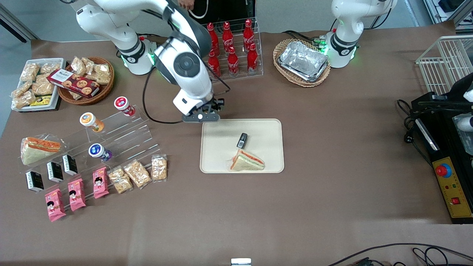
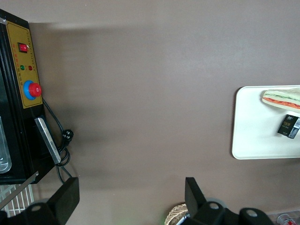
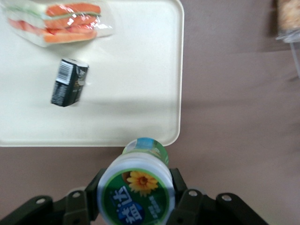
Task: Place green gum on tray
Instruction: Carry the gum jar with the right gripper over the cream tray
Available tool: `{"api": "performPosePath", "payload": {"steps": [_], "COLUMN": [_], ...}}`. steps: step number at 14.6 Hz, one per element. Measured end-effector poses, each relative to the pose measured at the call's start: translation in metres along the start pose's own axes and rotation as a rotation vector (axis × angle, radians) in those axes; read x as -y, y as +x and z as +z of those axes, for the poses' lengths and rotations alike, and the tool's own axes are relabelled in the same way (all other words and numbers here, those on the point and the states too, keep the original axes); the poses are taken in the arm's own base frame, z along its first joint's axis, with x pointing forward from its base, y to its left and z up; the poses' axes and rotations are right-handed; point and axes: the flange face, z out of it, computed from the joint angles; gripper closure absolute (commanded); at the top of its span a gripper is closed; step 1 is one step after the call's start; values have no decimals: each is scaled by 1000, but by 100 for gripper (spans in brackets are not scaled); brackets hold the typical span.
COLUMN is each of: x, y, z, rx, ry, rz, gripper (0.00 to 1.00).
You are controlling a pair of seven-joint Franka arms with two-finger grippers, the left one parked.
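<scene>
The gripper (image 1: 201, 117), a little above centre of the front frame, is clamped around the green gum (image 3: 138, 191), holding it in the air right at the rim of the tray (image 1: 221, 162) that lies farthest from the front camera. On the tray rest a wrapped sandwich (image 1: 247, 162) and, just beside it, a small black packet (image 1: 242, 140) (its label is too small to read).

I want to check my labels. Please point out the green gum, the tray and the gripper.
green gum (image 3: 137, 194): right wrist view, on its lid.
tray (image 1: 218, 129): front view, on bare floor.
gripper (image 1: 201, 117): front view, above the tray's edge, holding the gum.
</scene>
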Motion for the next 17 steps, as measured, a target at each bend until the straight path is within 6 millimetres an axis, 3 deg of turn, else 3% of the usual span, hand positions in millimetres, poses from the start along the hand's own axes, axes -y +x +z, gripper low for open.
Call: {"api": "performPosePath", "payload": {"steps": [5,9,14,15,17], "x": [10,19,25,27,30], "y": [17,17,11,9,4], "z": [64,101,122,125,129], "rx": [24,-8,-53,-63,-77], "ry": [21,72,98,101,87], "rz": [4,-3,-28,-28,-26], "gripper": [68,68,65,60,0]}}
